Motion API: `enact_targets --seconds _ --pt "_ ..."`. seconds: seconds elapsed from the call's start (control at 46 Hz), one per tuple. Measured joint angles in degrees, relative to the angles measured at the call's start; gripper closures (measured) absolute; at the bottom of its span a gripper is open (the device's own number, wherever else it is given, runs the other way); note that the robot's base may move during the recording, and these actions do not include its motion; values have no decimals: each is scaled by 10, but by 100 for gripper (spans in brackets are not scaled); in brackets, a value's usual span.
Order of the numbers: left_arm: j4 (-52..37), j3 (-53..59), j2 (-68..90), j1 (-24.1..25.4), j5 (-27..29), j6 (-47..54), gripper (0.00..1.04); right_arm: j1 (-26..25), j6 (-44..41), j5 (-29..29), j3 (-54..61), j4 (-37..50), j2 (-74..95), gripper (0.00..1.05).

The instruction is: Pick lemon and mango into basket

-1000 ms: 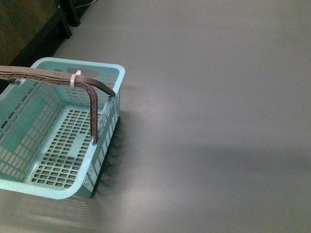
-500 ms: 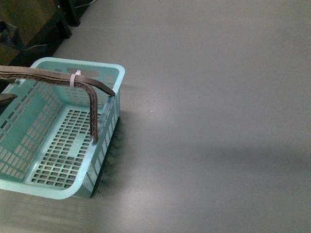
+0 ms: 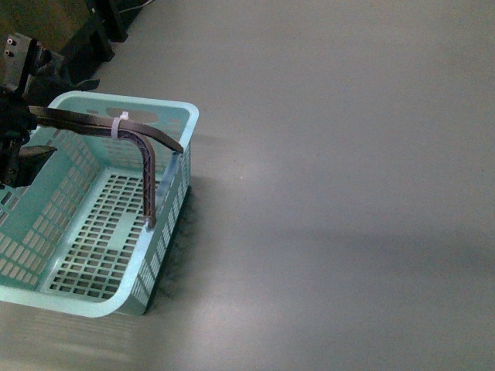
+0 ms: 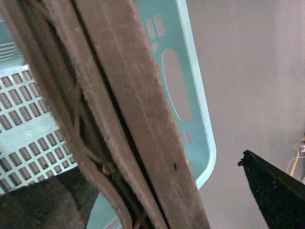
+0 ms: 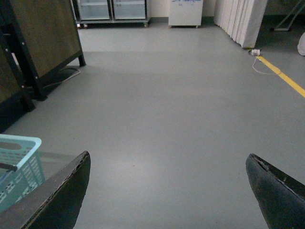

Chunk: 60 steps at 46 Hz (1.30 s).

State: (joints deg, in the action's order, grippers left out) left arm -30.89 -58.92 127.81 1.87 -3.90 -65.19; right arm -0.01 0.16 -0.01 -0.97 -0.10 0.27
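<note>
Front view: basket (image 3: 176,185) sat lower left, empty; lemon and mango weren't in any view. Its brown handles (image 3: 147,166) appeared to run between the spread fingers of the left gripper (image 3: 54,116), upper left, which gripped nothing. Right gripper (image 5: 169,191) was spread too, empty, over bare floor (image 5: 167,95). Risk: left arm snags the handles and drags or tips the basket.
</note>
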Motion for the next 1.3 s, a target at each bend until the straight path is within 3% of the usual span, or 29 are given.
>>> enact_targets --seconds 0.326,0.478,0.674,0.935,1.087,1.304 --pt "-1 -16 25 -9 10 -33 73 0 0 0 0 0 0 9" --pt "-6 -5 11 -11 9 -77 90 0 0 0 0 0 0 9" --pt "-5 40 -57 -14 10 -83 91 0 0 0 0 0 0 9" --pt "20 145 -270 -5 -2 -149 91 0 0 0 0 0 0 9" --pt "86 204 -429 11 -17 -205 91 0 0 0 0 0 0 9" --pt "254 226 -678 33 -18 -253 91 0 0 0 0 0 0 9"
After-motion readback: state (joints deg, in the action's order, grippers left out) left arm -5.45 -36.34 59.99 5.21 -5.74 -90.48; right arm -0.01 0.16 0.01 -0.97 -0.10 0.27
